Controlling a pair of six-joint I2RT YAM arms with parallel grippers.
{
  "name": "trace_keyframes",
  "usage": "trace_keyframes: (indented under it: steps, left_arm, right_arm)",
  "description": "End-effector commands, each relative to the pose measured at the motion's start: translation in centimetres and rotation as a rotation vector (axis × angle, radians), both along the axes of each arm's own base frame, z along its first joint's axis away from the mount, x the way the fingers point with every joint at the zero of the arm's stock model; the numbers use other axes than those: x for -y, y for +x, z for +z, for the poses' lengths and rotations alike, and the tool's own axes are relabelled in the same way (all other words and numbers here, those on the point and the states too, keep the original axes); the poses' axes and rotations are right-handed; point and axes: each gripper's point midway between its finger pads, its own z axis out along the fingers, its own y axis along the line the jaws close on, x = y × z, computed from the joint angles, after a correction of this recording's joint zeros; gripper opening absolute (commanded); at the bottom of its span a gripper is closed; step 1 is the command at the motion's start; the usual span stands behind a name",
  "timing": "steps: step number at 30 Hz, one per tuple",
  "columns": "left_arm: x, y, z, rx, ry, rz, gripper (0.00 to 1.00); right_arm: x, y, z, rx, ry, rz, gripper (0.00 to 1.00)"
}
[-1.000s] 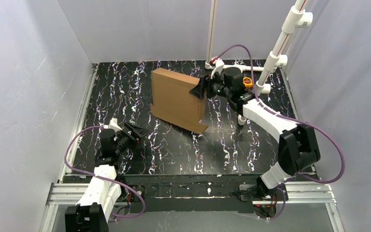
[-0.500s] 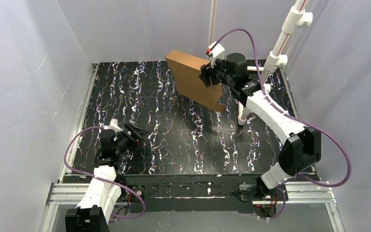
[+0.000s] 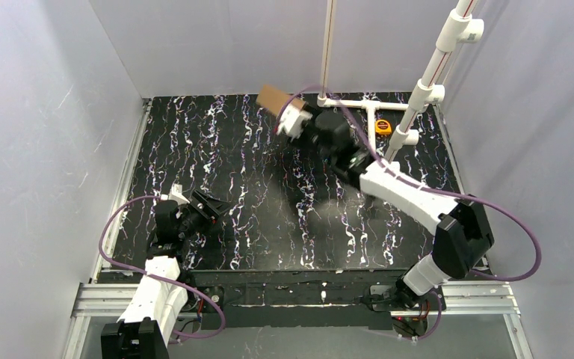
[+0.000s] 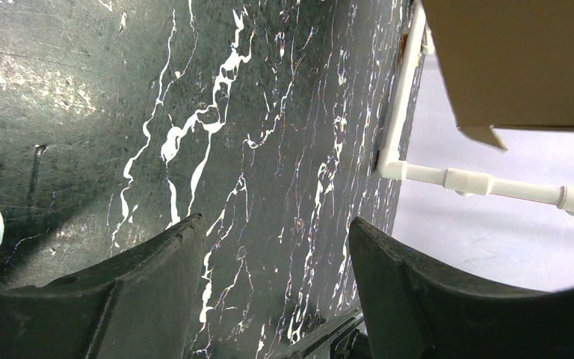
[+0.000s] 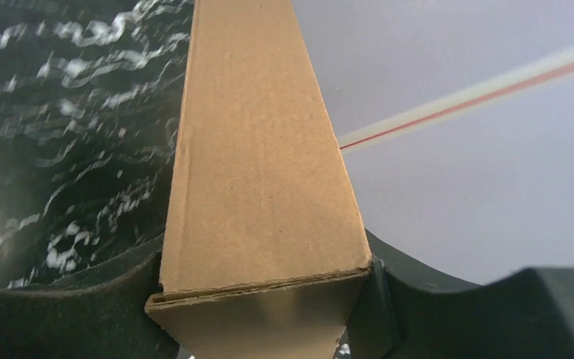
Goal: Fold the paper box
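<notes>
Your right gripper (image 5: 265, 299) clamps the paper box (image 3: 271, 97), holding it in the air above the table's (image 3: 194, 149) far side. Your left gripper (image 4: 276, 277) stands open, empty. Step: repositioning, probably. Next, lower it flat for folding.

One paper box (image 3: 272, 96) of brown corrugated cardboard. Two robot arms: the left arm (image 3: 153, 288) well off to the box's near left, and the right arm (image 3: 411, 191) reaching it from the near right. Two pairs of jaws, one per arm. Two purple cables, one (image 3: 105, 239) left of the box and one (image 3: 531, 247) right. One black marbled table (image 3: 194, 134) beneath the box. One small orange tape measure (image 3: 383, 126) right of the box. Two white upright pipes right of it, one thin (image 3: 329, 45) and one thick (image 3: 441, 56).
</notes>
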Motion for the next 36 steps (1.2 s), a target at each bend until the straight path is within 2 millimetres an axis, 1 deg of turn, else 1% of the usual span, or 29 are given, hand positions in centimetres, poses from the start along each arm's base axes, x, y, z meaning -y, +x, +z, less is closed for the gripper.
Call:
trace_keyframes:
  steps: [1,4,5,7,9,12,13,15,16,17,18,19,20,21,23,26,28,31,32,34,35,36]
  left_arm:
    - [-0.4,0.7,1.3,0.038,0.023,0.005,0.68]
    - [-0.4,0.7,1.3,0.039,0.024,0.006,0.68]
    - [-0.4,0.6,1.3,0.039,0.025,0.005,0.68]
    - [-0.5,0.6,1.3,0.040,0.029,0.007,0.68]
    - [-0.5,0.6,1.3,0.041,0.033,0.009,0.68]
    - [-0.6,0.5,1.6,0.043,0.041,0.010,0.68]
    - [-0.8,0.5,1.6,0.040,0.049,0.014,0.68]
    - [-1.0,0.4,1.6,0.037,0.077,0.014,0.68]
    - [-1.1,0.3,1.8,0.041,0.083,0.018,0.68]
    - [-1.2,0.3,1.8,0.040,0.088,0.018,0.69]
    - [-1.3,0.3,1.8,0.040,0.090,0.021,0.69]
    - [-1.3,0.3,1.9,0.043,0.093,0.022,0.69]
    - [-1.3,0.3,2.0,0.045,0.093,0.022,0.69]
    - [-1.3,0.3,2.0,0.045,0.094,0.022,0.69]
    - [-1.3,0.3,2.1,0.043,0.093,0.020,0.69]
    - [-1.3,0.2,2.1,0.035,0.099,0.018,0.71]
    - [-1.4,0.0,1.8,0.013,0.108,0.015,0.73]
    - [-1.8,-0.2,2.1,-0.001,0.138,0.018,0.78]
    - [-1.9,-0.3,2.1,-0.004,0.151,0.021,0.81]
    - [-2.4,-0.4,2.5,-0.003,0.171,0.041,0.87]
    - [-2.4,-0.4,2.6,-0.003,0.173,0.044,0.89]
    - [-2.4,-0.4,2.8,0.000,0.171,0.043,0.90]
  right_arm:
    - [-0.7,-2.4,0.8,0.307,-0.226,-0.074,0.32]
    - [-1.7,-4.9,-2.8,0.389,-0.335,-0.080,0.32]
    - [-2.0,-6.0,-4.4,0.400,-0.361,-0.069,0.33]
    - [-2.7,-7.7,-6.1,0.429,-0.382,-0.068,0.34]
    - [-3.2,-9.2,-7.3,0.457,-0.382,-0.073,0.38]
    - [-3.7,-10.7,-10.0,0.435,-0.390,-0.079,0.53]
    - [-3.7,-11.1,-10.9,0.421,-0.398,-0.077,0.60]
    - [-3.9,-11.8,-13.1,0.385,-0.434,-0.066,0.80]
    - [-4.3,-12.5,-14.2,0.365,-0.447,-0.049,0.95]
    - [-4.5,-13.1,-15.3,0.334,-0.464,-0.033,0.98]
    - [-5.0,-14.0,-16.3,0.300,-0.473,-0.007,0.98]
    - [-5.7,-15.2,-17.2,0.267,-0.455,0.032,0.98]
    - [-6.2,-16.5,-17.9,0.250,-0.473,0.077,0.98]
    - [-7.0,-18.1,-18.4,0.240,-0.465,0.139,0.98]
    - [-8.5,-21.2,-19.0,0.225,-0.450,0.259,0.98]
    - [-10.6,-25.3,-19.5,0.105,-0.391,0.397,0.98]
    - [-11.8,-27.0,-20.0,-0.011,-0.372,0.456,0.98]
    - [-13.1,-28.9,-19.7,-0.155,-0.373,0.525,0.98]
    - [-13.4,-29.7,-19.4,-0.197,-0.388,0.572,0.98]
    - [-12.5,-31.5,-19.8,-0.292,-0.490,0.673,0.98]
    - [-12.2,-32.3,-19.7,-0.331,-0.526,0.731,0.98]
    - [-11.4,-32.9,-19.7,-0.377,-0.572,0.801,0.98]
